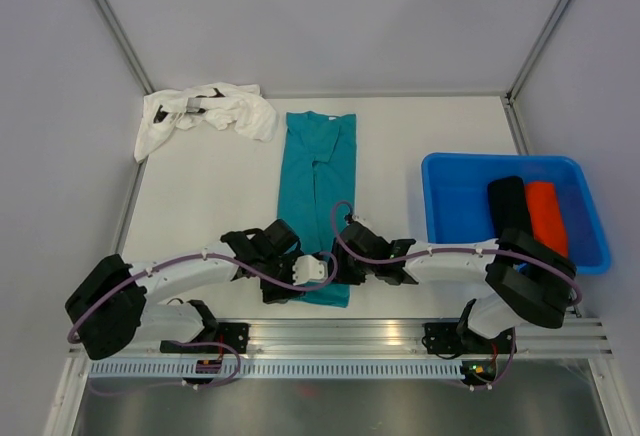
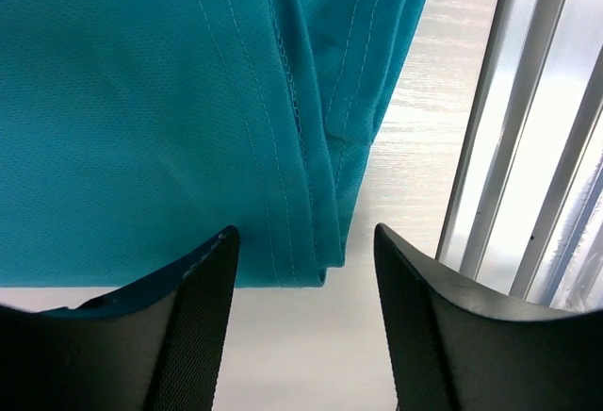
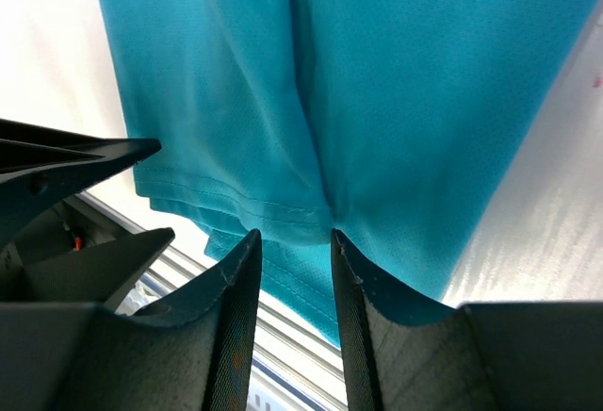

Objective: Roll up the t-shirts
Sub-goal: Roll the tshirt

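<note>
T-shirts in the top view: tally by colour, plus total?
Teal t-shirt: 1, flat on the table
White t-shirt: 1, crumpled
Black t-shirt: 1, rolled, in the blue tub
Orange-red t-shirt: 1, rolled, in the same tub
Total: 4

The left arm and the right arm are white tubes with chunky black joints. A thin purple cable runs along each. Black bases sit on the silver rail. The fingers are black.
</note>
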Robot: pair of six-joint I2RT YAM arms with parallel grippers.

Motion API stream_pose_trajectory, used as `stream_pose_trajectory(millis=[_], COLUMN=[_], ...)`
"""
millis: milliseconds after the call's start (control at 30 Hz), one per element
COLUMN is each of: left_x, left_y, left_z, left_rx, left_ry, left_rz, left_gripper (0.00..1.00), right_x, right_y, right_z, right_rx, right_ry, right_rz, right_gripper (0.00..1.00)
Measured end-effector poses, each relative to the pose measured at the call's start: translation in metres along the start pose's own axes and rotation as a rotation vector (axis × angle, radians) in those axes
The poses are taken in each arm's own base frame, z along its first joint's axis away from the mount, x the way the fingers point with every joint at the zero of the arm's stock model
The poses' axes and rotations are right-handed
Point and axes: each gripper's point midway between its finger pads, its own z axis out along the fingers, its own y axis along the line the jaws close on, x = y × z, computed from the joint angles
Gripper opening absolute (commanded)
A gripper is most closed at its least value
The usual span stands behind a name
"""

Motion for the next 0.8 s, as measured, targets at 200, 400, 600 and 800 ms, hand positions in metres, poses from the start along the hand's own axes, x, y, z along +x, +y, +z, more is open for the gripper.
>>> stream_pose_trajectory(millis=[200, 400, 600, 800], left_x=[0.003, 0.003, 0.002, 0.0], left_y=[0.0, 0.001, 0.0, 0.001], left_z=[0.006, 0.005, 0.004, 0.002], left_rx=[0.011, 0.008, 0.008, -0.004], left_ry=[0.021, 0.017, 0.013, 0.005], left_rz=[-0.006, -0.005, -0.011, -0.012], left_gripper=[0.5, 0.46, 0.23, 0.02], right_x=[-0.001, -0.002, -0.001, -0.001], right_y=[-0.004, -0.003, -0.002, -0.001], right_z=[0.001, 0.01, 0.014, 0.013], right_rx=[0.024, 0.039, 0.034, 0.031], right_ry=[-0.004, 0.008, 0.016, 0.016], right_rz=[-0.017, -0.034, -0.043, -0.059], right_gripper=[0.45, 0.37, 0.15, 0.05])
